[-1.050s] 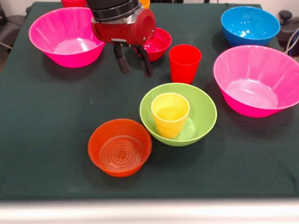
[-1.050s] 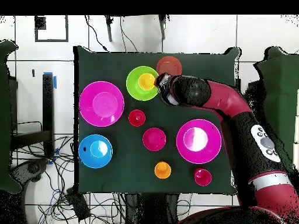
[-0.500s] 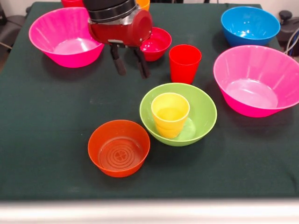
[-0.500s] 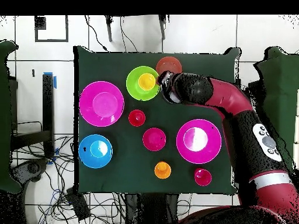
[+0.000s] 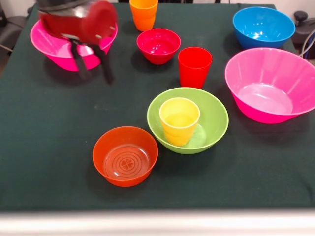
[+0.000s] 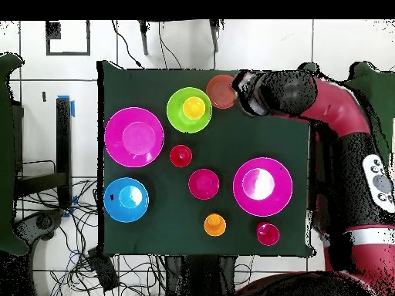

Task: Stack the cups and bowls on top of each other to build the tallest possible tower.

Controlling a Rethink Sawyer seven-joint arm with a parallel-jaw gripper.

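Hovering over the table's bare cloth, the gripper (image 5: 91,64) hangs with fingers apart, holding nothing. Tower so far: yellow cup (image 5: 179,120) in the green bowl (image 5: 211,118) (orange bowl (image 5: 125,155) sits just beside). Next call, probably: grab another piece.

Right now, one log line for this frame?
gripper: open, empty, in front of left pink bowl | yellow cup: upright in green bowl | orange bowl: on table beside it, unstacked
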